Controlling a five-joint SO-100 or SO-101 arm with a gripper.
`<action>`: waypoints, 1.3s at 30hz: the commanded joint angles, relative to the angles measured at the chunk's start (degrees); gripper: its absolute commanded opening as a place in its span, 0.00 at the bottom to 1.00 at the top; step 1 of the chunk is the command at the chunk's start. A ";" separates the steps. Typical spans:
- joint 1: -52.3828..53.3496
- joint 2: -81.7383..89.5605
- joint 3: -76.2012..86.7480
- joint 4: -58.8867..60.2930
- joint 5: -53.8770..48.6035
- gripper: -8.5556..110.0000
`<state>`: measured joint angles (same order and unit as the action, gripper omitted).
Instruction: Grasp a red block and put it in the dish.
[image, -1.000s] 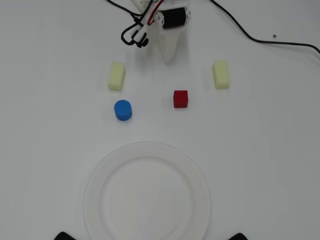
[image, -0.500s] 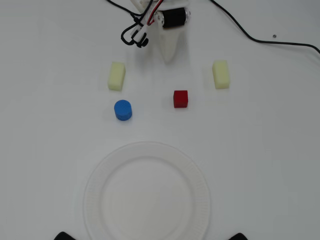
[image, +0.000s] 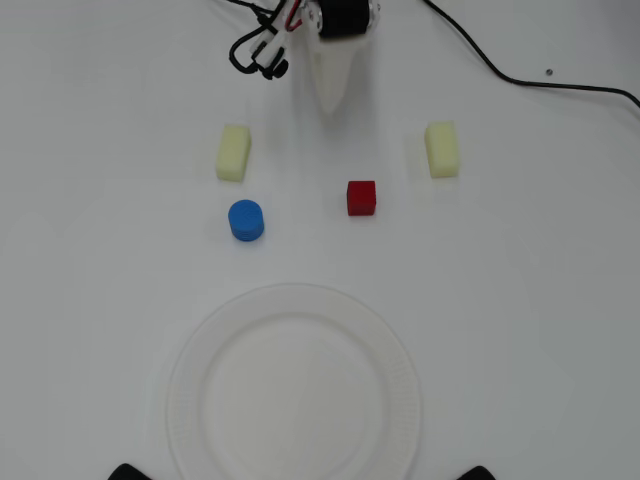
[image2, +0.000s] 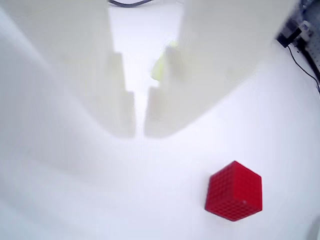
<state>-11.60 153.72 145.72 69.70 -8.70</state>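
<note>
The red block (image: 361, 197) is a small dark-red textured cube that sits alone on the white table, above the dish in the overhead view. It also shows at the lower right of the wrist view (image2: 234, 191). The dish (image: 190, 400) is a large white paper plate with a ribbed rim at the bottom centre, and it is empty. My white gripper (image: 335, 105) hangs at the top centre, behind the red block and slightly to its left. In the wrist view the gripper (image2: 140, 127) is shut with only a thin slit between its fingers, and it holds nothing.
A blue cylinder (image: 246, 220) stands left of the red block. One pale yellow block (image: 233, 152) lies at upper left and another pale yellow block (image: 442, 149) at upper right. Black cables (image: 520, 75) run along the top of the table.
</note>
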 joint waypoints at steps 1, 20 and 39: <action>-1.93 -10.63 -9.14 -0.70 0.35 0.08; -8.79 -49.92 -24.70 -17.05 10.11 0.35; -2.02 -59.77 -27.07 -19.95 7.03 0.39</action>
<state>-13.89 94.31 120.06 50.62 -1.32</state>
